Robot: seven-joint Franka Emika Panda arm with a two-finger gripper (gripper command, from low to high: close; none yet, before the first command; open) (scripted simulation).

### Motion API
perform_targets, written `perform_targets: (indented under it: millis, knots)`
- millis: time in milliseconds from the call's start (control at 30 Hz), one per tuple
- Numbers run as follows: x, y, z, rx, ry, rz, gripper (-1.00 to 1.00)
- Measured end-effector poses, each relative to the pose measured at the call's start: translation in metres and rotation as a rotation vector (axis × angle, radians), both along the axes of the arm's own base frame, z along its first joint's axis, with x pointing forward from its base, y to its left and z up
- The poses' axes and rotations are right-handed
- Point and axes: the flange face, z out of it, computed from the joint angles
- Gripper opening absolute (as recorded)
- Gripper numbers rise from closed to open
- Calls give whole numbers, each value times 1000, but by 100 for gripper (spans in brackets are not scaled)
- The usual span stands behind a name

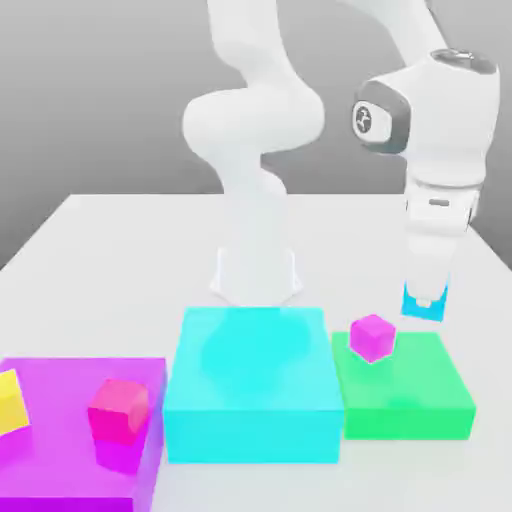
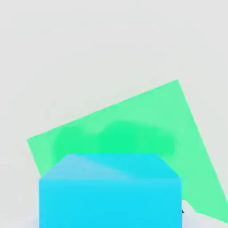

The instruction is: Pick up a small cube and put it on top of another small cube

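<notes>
your small cyan cube [image 1: 424,302] sits clamped between the fingers of the hand [image 1: 424,300], lifted clear of the table [image 1: 120,225] and hanging in the air just behind the green block [image 1: 405,400], toward the exterior view's right. in the hand view the same cube [image 2: 110,191] shows up close, with the green block's flat top [image 2: 178,116] spread out beneath and beyond it, so you are holding it above that block's area rather than resting on anything. the hand is clenched on the cube and points straight down from the white wrist.

look next to the magenta-purple small cube [image 1: 372,337]: it stands on the green block near that block's back corner on the exterior view's left, close to the held cube but lower and apart from it.

just beside the green block, on the exterior view's left, you have the big cyan block [image 1: 252,385], taller than the green one, their sides nearly touching. further left lies the wide magenta block [image 1: 70,430], carrying a pink-red cube [image 1: 118,410] near its right part and a yellow cube [image 1: 10,402] at the picture's edge.

the white arm's base [image 1: 255,260] rises from the table behind the big cyan block.
</notes>
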Motion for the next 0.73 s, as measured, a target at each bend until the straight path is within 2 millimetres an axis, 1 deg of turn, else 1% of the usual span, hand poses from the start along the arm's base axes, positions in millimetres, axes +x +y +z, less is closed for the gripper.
perform_targets:
  millis: [100,133,300,333,500,533,567,633,733]
  knots:
    - [-13,-23,7,-10,-6,-47,-100]
    - [-15,-26,3,-12,-8,-55,-100]
    - [-16,-29,-42,-16,-10,-63,-100]
    - [-17,-29,-51,-16,-10,-63,100]
    - [-17,-29,-51,-16,-10,-63,100]
    - [-17,-30,-56,-16,-11,-63,100]
    - [-17,-29,-53,-16,-11,-63,100]
    - [-16,-29,-39,-16,-11,-63,100]
    - [-16,-29,-10,-16,-12,-64,100]
